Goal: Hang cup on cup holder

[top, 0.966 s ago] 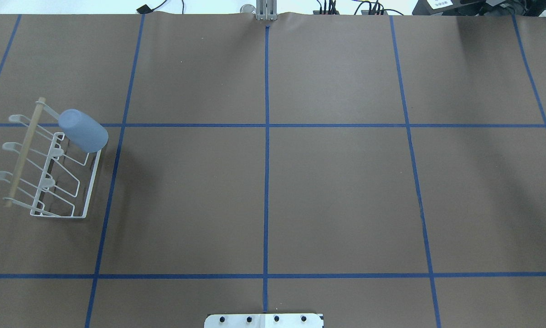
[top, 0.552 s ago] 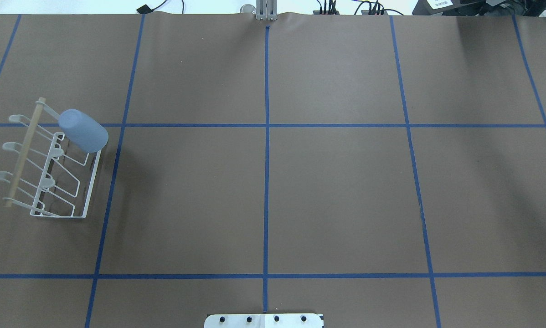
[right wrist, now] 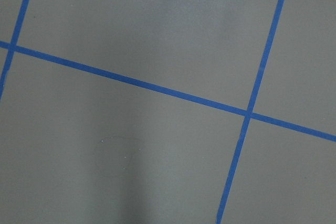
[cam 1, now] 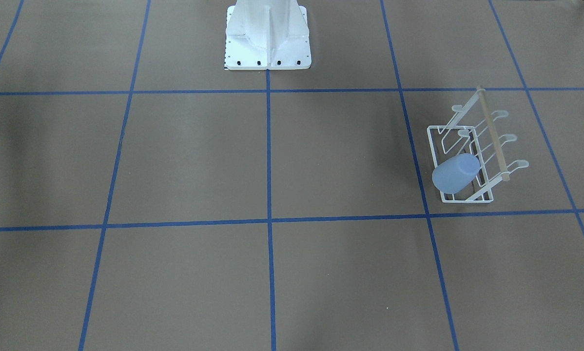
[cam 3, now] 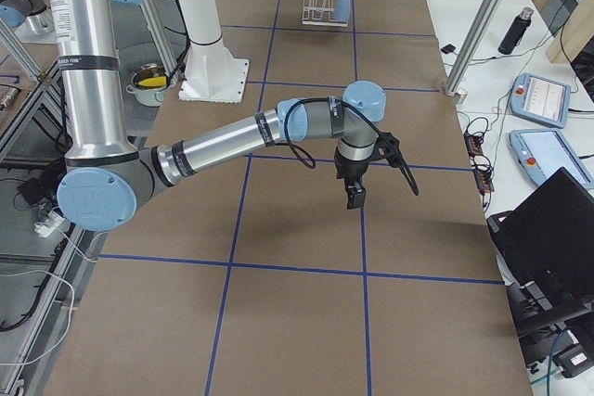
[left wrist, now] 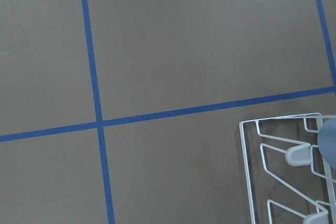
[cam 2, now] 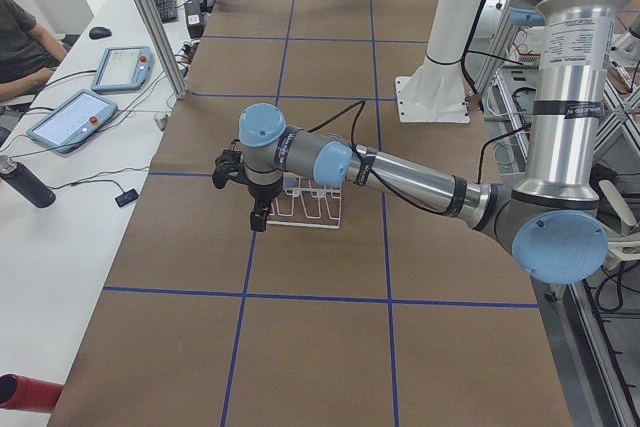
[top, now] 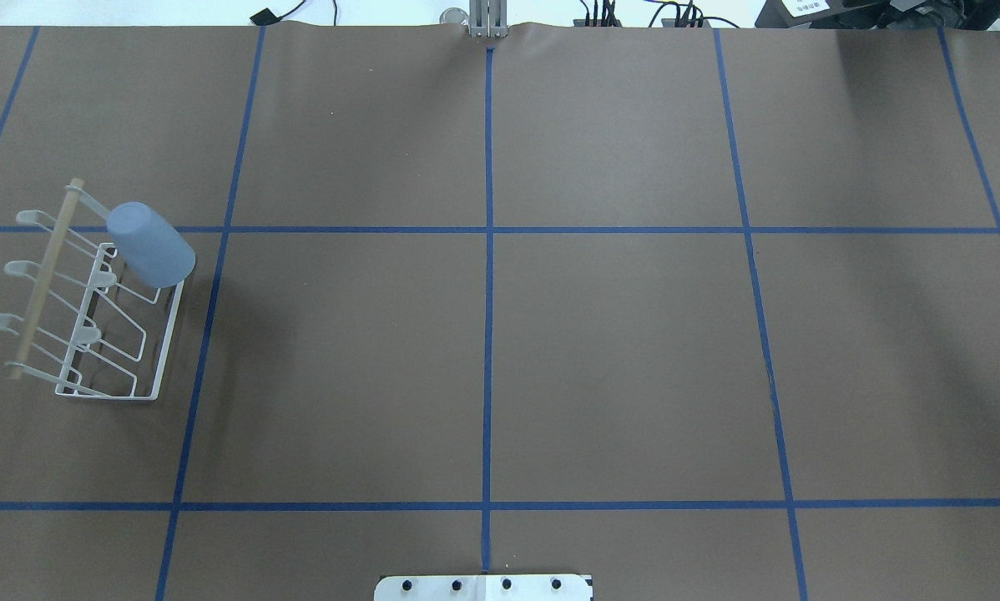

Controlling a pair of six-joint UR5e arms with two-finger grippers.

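The light blue cup (top: 151, 244) hangs upside down and tilted on a far prong of the white wire cup holder (top: 161, 355) at the table's left. Both also show in the front-facing view: the cup (cam 1: 455, 173) and the holder (cam 1: 436, 146). The left wrist view shows the holder's corner (left wrist: 247, 171) and a sliver of the cup (left wrist: 329, 140). My left gripper (cam 2: 258, 217) hovers above the table beside the holder, apart from it; I cannot tell if it is open. My right gripper (cam 3: 355, 194) hangs over bare table far from the holder; I cannot tell its state.
Brown table cover with a blue tape grid. The robot's white base (cam 1: 267, 39) stands at the near middle edge. Tablets (cam 2: 70, 117), a dark bottle (cam 2: 28, 185) and a seated person are on the side bench past the far edge.
The cup has tilted slightly on its prong. Nothing else in the overhead view has moved.
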